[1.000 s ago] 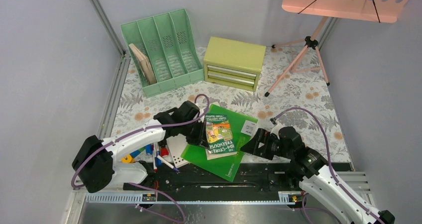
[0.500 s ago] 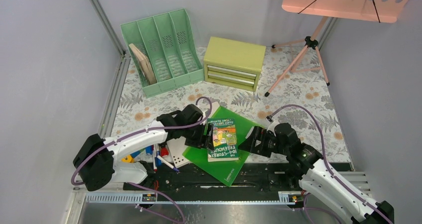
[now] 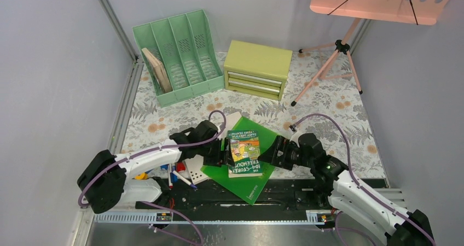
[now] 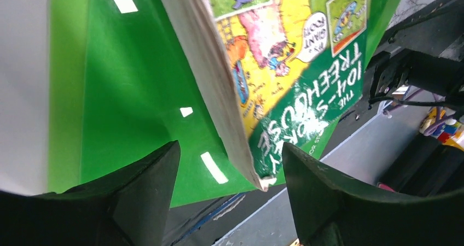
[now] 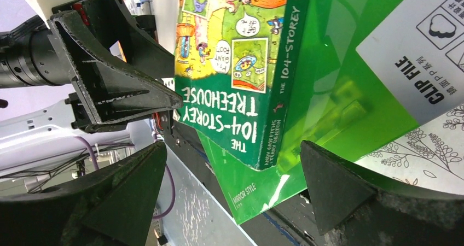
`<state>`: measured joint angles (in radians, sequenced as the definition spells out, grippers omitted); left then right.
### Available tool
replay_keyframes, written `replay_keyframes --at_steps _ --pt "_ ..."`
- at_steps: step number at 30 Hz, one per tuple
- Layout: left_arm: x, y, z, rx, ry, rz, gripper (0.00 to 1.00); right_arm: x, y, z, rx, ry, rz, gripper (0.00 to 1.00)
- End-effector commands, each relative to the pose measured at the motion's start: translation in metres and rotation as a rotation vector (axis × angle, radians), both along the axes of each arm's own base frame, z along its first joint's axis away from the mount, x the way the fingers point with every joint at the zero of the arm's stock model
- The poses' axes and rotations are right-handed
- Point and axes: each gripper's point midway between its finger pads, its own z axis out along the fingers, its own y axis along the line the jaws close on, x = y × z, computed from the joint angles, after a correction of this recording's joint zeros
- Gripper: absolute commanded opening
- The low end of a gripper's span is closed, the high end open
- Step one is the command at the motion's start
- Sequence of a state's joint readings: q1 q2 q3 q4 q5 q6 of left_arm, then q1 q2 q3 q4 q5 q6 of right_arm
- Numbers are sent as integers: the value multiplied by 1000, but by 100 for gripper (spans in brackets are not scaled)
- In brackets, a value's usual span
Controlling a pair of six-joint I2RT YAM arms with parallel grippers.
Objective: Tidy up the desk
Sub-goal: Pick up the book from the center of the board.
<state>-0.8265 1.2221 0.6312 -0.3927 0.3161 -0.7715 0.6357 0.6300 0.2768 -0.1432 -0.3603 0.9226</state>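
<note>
Your left end effector (image 3: 225, 152) sits at the left edge of the "104-Storey Treehouse" book (image 3: 244, 152). Its fingers (image 4: 145, 186) stand well apart. In the left wrist view the book's page edge and near corner hang between them, with a gap on each side, so it grips nothing.

Your right end effector (image 3: 267, 154) faces it from the book's right side, spread wide. In the right wrist view the book's spine corner lies between its fingers (image 5: 342, 188) without touching either one, so it holds nothing either.

The book lies on a green clip file (image 3: 246, 183), which rests at an angle on the near part of the counter (image 3: 323, 104), its lower corner over the black strip by the arm bases.

The counter, covered in a fern-and-flower print, runs from the bases to the back wall. At its back left stands a mint-green file organizer (image 3: 178, 54) with a brown board leaning in its left slot. Just to its right is a yellow-green drawer chest (image 3: 257, 68). A pink music stand (image 3: 377, 3) is at the back right. Some pens (image 3: 176, 175) lie beside the left arm.
</note>
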Motion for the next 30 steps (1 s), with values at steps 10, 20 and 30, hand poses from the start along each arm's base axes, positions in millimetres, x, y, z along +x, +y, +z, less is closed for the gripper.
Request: replay_keyframes --at_steps 10,20,30 --pt "7 -8 -21 -118 75 67 52 3 10 -23 37 64 -4 99" --pt "9 -1 -36 -51 80 84 30 -1 13 -45 33 135 4 99" --pt "6 4 -49 -18 92 84 14 -2 23 -55 51 179 45 99"
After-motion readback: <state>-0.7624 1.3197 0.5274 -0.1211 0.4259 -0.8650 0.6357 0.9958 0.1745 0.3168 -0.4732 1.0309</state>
